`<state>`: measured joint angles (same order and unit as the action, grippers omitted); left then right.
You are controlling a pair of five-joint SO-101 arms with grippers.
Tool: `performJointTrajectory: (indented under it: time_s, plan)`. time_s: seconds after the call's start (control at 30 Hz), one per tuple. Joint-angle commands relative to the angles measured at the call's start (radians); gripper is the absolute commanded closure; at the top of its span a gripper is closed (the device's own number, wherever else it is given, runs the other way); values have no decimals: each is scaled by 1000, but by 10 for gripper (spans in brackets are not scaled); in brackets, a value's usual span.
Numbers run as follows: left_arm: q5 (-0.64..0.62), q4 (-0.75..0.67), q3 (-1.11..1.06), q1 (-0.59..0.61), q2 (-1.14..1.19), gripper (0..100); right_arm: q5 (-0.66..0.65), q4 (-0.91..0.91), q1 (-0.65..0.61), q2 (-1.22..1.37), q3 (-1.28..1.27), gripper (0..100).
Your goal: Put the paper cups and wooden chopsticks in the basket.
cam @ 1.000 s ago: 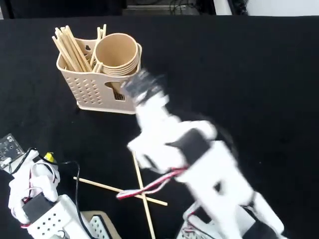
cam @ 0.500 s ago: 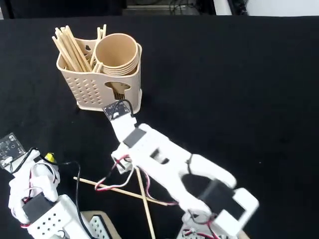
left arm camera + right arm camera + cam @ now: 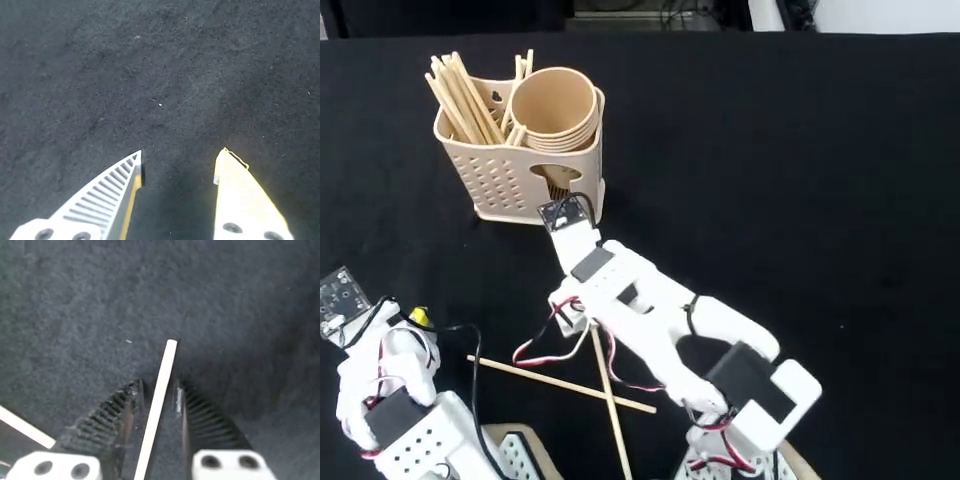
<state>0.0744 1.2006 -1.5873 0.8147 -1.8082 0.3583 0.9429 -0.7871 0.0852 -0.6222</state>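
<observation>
**Two sticks left on the cloth, right arm's got one lined up**

Starting at the front-left corner of the black cloth-covered table (image 3: 800, 180): the white left arm (image 3: 390, 390) is folded up there, well apart from everything else. In its wrist view the left gripper (image 3: 181, 151) has its two fingers spread wide with bare black cloth between them, so it's holding nothing.

Toward the back-left corner stands the beige perforated plastic basket (image 3: 500, 185), upright. A bundle of pale wooden chopsticks (image 3: 460, 95) leans in its left compartment, and a nested stack of brown paper cups (image 3: 555, 105) sits mouth-up in the right one.

Moving right along the front edge, two loose ones lie crossed flat on the cloth. There's the long wooden chopstick lying crosswise (image 3: 535, 375), and the second wooden chopstick (image 3: 614, 420) runs from the front edge toward the basket, its far end tucked under the arm.

That's the white right arm (image 3: 660, 320), stretched from the front edge near the middle toward the basket, with its wrist just in front of the basket wall. In its wrist view the right gripper (image 3: 158, 384) is down at the cloth with its dark ridged fingers a little apart, one on each side of that second chopstick near its tip. There's a thin gap on both sides, so it isn't pinched.
</observation>
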Motion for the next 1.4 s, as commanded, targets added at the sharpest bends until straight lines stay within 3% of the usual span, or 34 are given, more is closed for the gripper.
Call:
performJointTrajectory:
  time_s: [0.0, 0.07, 0.17, 0.4, 0.63, 0.9, 1.1, 1.37]
  plan:
    - [11, 3, 36, -2, -11, 760, -20, -18, 8, 50, 36, 881]
    - [11, 3, 36, -2, -11, 760, -20, -23, 8, 81, 36, 891]
    - [11, 3, 36, -2, -11, 760, -20, -29, 8, 107, 38, 990]
    - [11, 3, 36, -4, -11, 760, -18, 21, -20, 70, 88, 986]
    - [11, -3, 25, -4, -11, 760, -23, 215, -46, -186, 185, 987]
    - [11, -5, 25, -4, -11, 760, -175, 328, -52, -510, 341, 987]
    - [11, -5, 25, -4, -11, 760, -287, 203, -51, -593, 588, 987]
    - [11, -5, 25, -4, -11, 760, -358, -152, -51, -386, 912, 987]
